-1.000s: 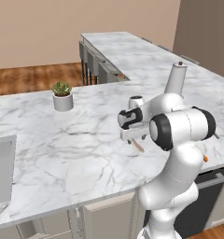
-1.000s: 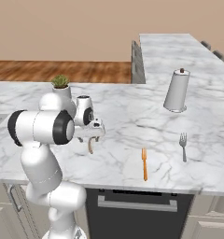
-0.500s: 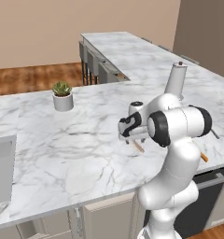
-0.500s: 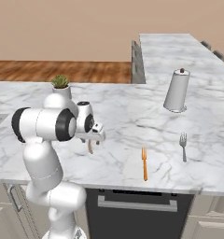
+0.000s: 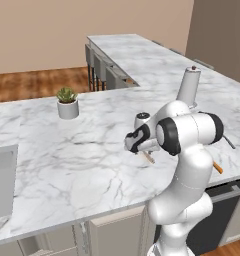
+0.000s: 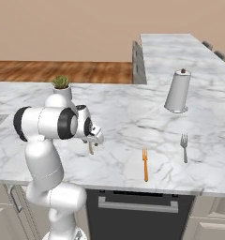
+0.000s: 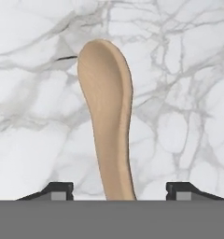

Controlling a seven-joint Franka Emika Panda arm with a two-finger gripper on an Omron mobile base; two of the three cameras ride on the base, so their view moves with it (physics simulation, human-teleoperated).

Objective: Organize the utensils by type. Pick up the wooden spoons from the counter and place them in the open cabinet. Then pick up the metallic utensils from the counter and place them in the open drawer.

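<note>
Pale tan wood runs up the middle of the hand view: a spoon (image 7: 107, 116) lies flat on the counter (image 7: 34, 140), bowl toward 12 o'clock, handle running down to 6 between the gripper (image 7: 118, 191). Its 2 fingertips (image 7: 58, 190) stand apart, 1 on each side of the handle, neither touching it, so the jaws are open around the spoon and nothing is held.

From the right base view, the gripper (image 6: 92, 140) hangs low over the spoon (image 6: 91, 149) near the middle of the counter (image 6: 123, 117). At 3 o'clock from it lies an orange fork (image 6: 145, 165), and further that way a grey fork (image 6: 184, 146). Behind, at 2 o'clock, stands a grey paper towel roll; at 11 o'clock a potted plant (image 6: 61, 86).
</note>
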